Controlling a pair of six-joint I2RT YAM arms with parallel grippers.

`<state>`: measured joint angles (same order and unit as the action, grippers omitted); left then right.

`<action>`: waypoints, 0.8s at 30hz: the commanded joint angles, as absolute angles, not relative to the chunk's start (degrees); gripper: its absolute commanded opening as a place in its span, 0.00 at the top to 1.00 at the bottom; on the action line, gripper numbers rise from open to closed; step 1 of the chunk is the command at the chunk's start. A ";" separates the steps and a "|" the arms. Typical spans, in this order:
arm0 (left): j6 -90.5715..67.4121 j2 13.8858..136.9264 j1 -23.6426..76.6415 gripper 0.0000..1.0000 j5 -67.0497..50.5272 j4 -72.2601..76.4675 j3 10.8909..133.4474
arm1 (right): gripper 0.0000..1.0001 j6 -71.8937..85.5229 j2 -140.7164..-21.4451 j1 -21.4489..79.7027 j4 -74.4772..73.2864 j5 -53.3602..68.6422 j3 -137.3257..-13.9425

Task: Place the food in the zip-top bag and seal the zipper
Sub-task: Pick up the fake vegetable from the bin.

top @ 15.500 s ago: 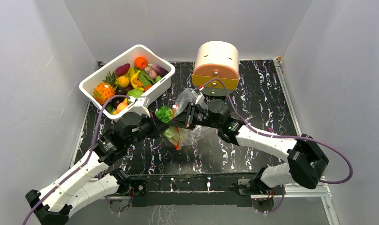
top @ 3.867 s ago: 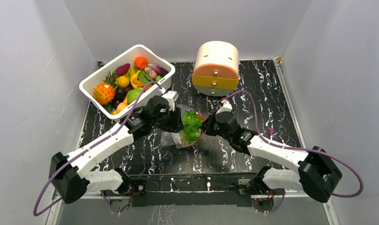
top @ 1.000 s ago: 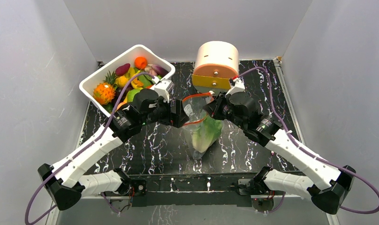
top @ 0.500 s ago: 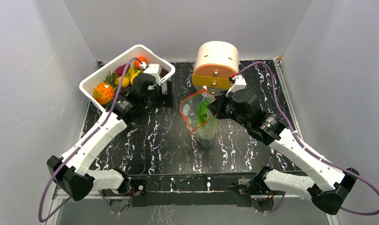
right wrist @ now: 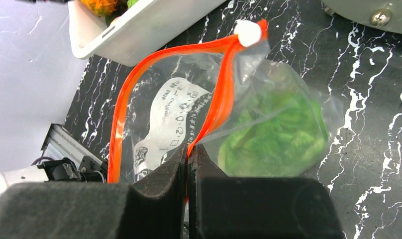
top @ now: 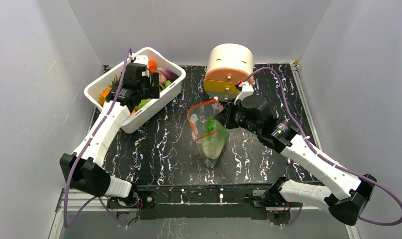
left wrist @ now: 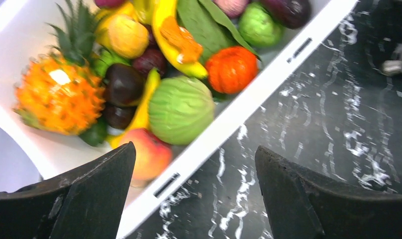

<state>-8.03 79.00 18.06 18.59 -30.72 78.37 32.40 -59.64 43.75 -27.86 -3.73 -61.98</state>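
Top external: right claw [top: 223,119] tight on the zipper [top: 190,121], left claw [left wrist: 195,148] wide over the food [left wrist: 181,109]

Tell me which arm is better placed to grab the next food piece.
Left. The left gripper, open, hovers over the white tub, above the cabbage. The right gripper is shut on the zipper, holding the zip-top bag open.

Your left arm [top: 103,130] and right arm [top: 318,162] wear white shells over black joints, and a purple cable [top: 122,74] loops along each. The jaws you drive are matte black, wedge-shaped, faintly grainy.
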 commanded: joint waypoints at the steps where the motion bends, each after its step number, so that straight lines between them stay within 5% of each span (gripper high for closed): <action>1: -0.70 83.16 15.02 0.15 24.33 -32.79 84.37 | 1.00 31.28 -59.22 43.67 -22.85 -1.58 -62.85; 16: -6.61 96.67 5.11 0.39 15.08 -28.93 88.06 | 1.00 33.09 -58.77 43.67 -22.32 -0.90 -62.63; 24: -6.96 98.22 3.43 0.28 6.13 -30.42 89.03 | 1.00 32.78 -59.01 43.65 -20.68 -0.70 -62.52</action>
